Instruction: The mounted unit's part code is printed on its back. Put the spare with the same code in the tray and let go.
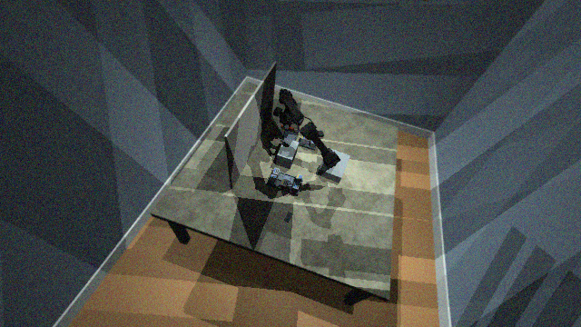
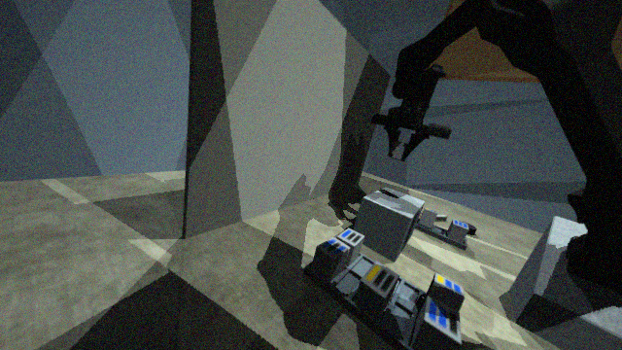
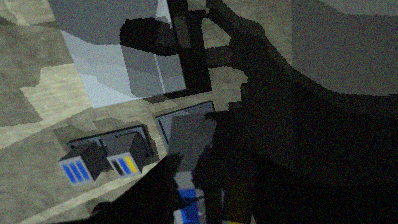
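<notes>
My gripper is shut on a grey spare unit, whose label shows blue, dark and partly hidden yellow stripes. It hangs high above and behind the tall grey box. The front rack holds several units, including one with a yellow-and-dark label. The rear rack stands behind the box and carries a blue-striped unit. In the wrist view are a three-blue-stripe unit and a dark-blue-yellow one. I cannot tell which part is the tray or the mounted unit; its back code is not readable.
A tall thin partition stands to the left of the box and racks. A pale block stands at the arm's base. A small dark piece lies in front of the front rack. Hard shadows cross the table.
</notes>
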Available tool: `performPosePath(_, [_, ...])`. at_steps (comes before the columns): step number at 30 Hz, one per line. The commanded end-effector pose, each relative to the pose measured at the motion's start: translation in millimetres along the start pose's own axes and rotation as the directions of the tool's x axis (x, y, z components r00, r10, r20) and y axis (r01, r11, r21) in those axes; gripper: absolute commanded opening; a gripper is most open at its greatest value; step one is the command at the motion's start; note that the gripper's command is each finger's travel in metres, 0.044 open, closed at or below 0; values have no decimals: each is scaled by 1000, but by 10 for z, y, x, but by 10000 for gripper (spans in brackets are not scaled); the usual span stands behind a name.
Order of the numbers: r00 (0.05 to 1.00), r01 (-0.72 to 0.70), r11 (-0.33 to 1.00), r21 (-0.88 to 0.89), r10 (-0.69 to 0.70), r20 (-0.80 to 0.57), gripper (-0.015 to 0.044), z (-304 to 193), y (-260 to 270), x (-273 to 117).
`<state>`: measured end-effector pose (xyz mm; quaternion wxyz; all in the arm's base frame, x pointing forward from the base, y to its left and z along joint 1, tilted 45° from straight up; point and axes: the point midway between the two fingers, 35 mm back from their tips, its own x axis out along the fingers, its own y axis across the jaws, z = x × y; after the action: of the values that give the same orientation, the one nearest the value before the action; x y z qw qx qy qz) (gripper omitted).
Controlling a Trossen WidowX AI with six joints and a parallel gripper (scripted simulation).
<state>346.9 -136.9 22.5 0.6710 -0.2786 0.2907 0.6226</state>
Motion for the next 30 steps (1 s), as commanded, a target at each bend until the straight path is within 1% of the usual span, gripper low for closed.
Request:
performPosePath(1, [1000,2,1000,-9,-2,-3,0,-254,-9,30])
performPosePath(14, [1000,-17,998,-56,18,19,0,-831,48,144])
performPosePath(30, [1000,-18,998,-58,19,20,0,-877,42,245])
